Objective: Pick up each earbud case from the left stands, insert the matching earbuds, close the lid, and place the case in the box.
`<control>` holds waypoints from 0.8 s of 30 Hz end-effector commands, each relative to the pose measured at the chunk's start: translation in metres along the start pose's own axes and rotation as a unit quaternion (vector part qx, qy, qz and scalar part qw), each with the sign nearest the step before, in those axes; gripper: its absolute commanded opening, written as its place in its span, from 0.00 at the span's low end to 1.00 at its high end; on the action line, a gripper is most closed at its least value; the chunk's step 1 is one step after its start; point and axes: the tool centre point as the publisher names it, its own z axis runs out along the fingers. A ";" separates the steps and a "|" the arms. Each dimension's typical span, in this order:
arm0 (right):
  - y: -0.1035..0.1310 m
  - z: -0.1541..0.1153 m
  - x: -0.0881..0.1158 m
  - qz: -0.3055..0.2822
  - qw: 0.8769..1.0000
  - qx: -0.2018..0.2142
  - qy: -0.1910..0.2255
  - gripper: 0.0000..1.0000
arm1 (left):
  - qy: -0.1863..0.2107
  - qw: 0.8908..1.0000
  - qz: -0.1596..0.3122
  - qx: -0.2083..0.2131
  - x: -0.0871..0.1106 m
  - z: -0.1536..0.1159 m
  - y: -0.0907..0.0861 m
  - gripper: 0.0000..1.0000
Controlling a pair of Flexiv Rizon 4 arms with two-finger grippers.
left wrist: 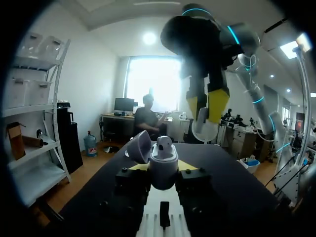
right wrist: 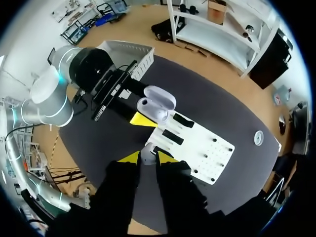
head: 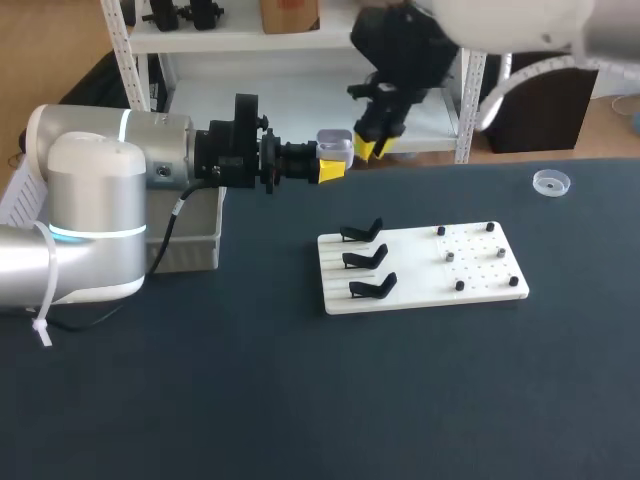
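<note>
The left pincer (head: 331,163) is clenched on the earbud case (head: 335,145), one yellow finger on each side. It holds the case in the air over the far part of the table (head: 300,400), beyond the white board (head: 420,265). In the left wrist view the case (left wrist: 163,167) stands upright between the fingers with its lid (left wrist: 140,148) swung open to one side. A white shape sits in its top, seemingly an earbud already seated.

The right pincer (head: 376,147) comes down from above, just beside the case and not touching it. Its fingers are drawn close and grasp a white earbud (right wrist: 148,152) between the yellow tips. From the left wrist the earbud (left wrist: 204,130) hangs a little above and to the side of the open case.

Three black stands (head: 366,259) sit in a row on the board's left part. The grey box (head: 195,240) stands at the table's left, partly behind the left arm. A small clear round dish (head: 551,181) lies well apart at the far right.
</note>
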 end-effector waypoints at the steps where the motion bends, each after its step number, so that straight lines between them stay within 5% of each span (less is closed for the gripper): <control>1: 0.003 -0.001 -0.019 -0.018 1.000 0.008 0.016 0.00 | -0.001 1.000 0.001 -0.002 0.000 0.000 -0.001 0.00; 10: 0.006 0.000 -0.042 -0.053 0.998 0.016 0.015 0.00 | -0.001 1.000 0.001 -0.002 0.000 0.000 -0.001 0.00; 24: 0.013 0.012 -0.050 -0.082 0.996 0.028 0.029 0.00 | -0.001 1.000 0.001 -0.002 0.000 0.000 -0.001 0.00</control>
